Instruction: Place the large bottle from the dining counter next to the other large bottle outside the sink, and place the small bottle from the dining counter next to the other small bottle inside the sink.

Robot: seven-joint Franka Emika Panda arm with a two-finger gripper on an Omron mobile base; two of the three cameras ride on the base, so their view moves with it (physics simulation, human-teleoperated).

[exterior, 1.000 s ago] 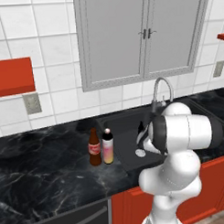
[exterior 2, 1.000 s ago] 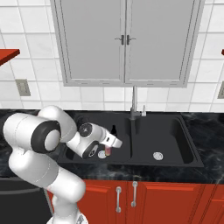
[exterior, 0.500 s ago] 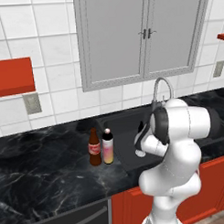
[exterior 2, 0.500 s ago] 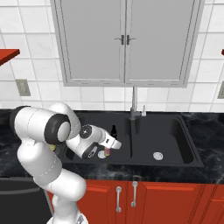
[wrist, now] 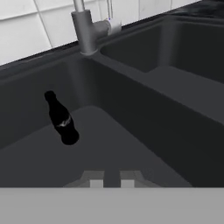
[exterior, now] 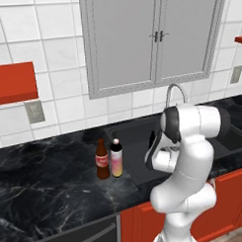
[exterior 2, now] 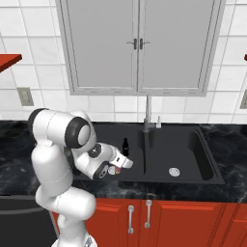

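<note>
With a small pink-and-yellow bottle held between its tips, the tool (wrist: 111,180) hangs low over the left basin of the sink (exterior 2: 212,166), pointing down and toward the faucet (wrist: 87,30). Standing upright on the basin floor, a little ahead of the tips, is a small dark bottle (wrist: 61,119), also visible near the basin's back wall in the right base view. Out on the black stone bench (exterior: 46,185), just left of the sink's rim, two large bottles stand side by side and nearly touching: a brown bottle (exterior: 102,159) with a red label and a pale bottle (exterior: 116,159) with a pinkish band, so the large-bottle half looks settled. By my reading, the small bottle from the dining counter has yet to join the one in the basin. Such a bottle would likely be light, rigid and smooth-sided, with a narrow neck and a tall stance that tips easily. I would keep squeezing it evenly so it cannot twist, and set it down flat beside the dark one without nudging it.
</note>
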